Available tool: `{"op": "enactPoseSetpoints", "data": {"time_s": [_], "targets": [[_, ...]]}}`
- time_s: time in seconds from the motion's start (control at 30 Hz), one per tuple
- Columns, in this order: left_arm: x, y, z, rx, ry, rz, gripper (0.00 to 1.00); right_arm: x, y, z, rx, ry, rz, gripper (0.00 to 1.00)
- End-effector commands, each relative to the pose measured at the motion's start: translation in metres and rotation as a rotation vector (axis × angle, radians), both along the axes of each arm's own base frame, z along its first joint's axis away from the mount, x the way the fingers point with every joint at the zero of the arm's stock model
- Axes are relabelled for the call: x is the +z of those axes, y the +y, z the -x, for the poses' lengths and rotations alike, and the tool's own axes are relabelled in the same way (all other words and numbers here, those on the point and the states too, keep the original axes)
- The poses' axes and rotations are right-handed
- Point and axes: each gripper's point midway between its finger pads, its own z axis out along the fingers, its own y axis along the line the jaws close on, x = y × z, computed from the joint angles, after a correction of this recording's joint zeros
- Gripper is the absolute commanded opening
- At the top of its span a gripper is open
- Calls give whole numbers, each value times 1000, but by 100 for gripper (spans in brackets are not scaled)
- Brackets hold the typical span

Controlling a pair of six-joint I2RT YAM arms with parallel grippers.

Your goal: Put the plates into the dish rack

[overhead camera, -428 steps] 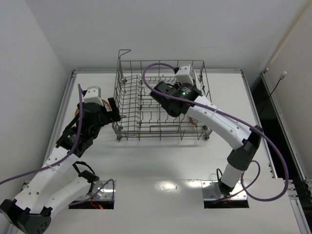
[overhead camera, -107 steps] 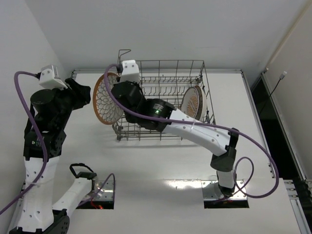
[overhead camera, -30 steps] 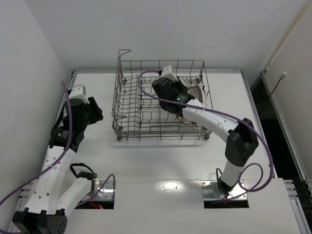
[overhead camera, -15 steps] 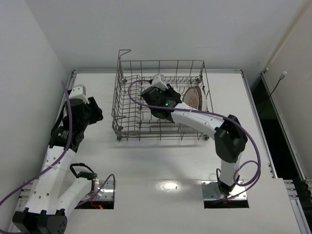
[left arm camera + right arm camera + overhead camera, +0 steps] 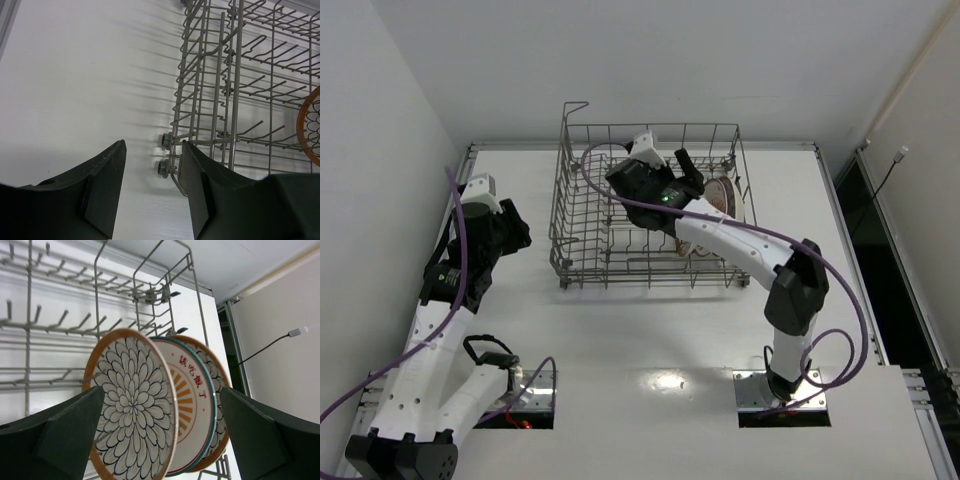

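White tabletop filled the overhead view, with the two arm bases bolted at its near edge and plain pale walls closing it in. On the left, the left gripper hung above bare table just outside the rack's left side, its dark fingers partly apart with nothing between them. Past it, at the far middle of the table, sat the dish rack, a grey wire basket with rows of upright tines and a raised loop at its far left corner. The right arm reached over the rack, and the right gripper had its claw spread wide, gripping nothing. Just beyond its fingers stood the plates, all three on edge in the rack's right end, packed closely one behind another: a petal-patterned one with an orange rim in front, a sunburst one behind it, and a third mostly hidden at the back.
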Motion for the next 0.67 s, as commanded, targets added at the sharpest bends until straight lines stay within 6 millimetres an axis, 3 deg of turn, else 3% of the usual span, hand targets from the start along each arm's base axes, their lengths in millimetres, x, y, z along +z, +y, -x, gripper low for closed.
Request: {"op": "enactPoseSetpoints", "data": {"time_s": [0.0, 0.1, 0.13, 0.17, 0.33, 0.37, 0.47, 0.5, 0.57, 0.63], "targets": [[15, -3, -1, -17, -63, 5, 46, 71, -5, 12, 10, -103, -154, 100], [15, -3, -1, -17, -63, 5, 47, 96, 8, 18, 127, -78, -272, 100], [15, -3, -1, -17, -63, 5, 48, 113, 2, 24, 155, -79, -312, 100], [13, -3, 0, -17, -54, 4, 48, 116, 9, 28, 208, -53, -345, 100], [13, -2, 0, -9, -55, 1, 49, 132, -4, 71, 300, -8, -483, 100], [13, -4, 0, -18, -55, 1, 51, 117, -7, 79, 307, 27, -482, 100], [13, -3, 0, -10, -55, -3, 52, 110, -16, 100, 359, 49, -551, 100], [11, -2, 1, -10, -46, -4, 53, 103, -30, 113, 359, 51, -550, 100], [11, -4, 1, -11, -47, -8, 55, 89, -52, 121, 298, 40, -539, 100], [11, -7, 2, -22, -47, -8, 57, 91, -72, 134, 267, 18, -557, 100]]}}
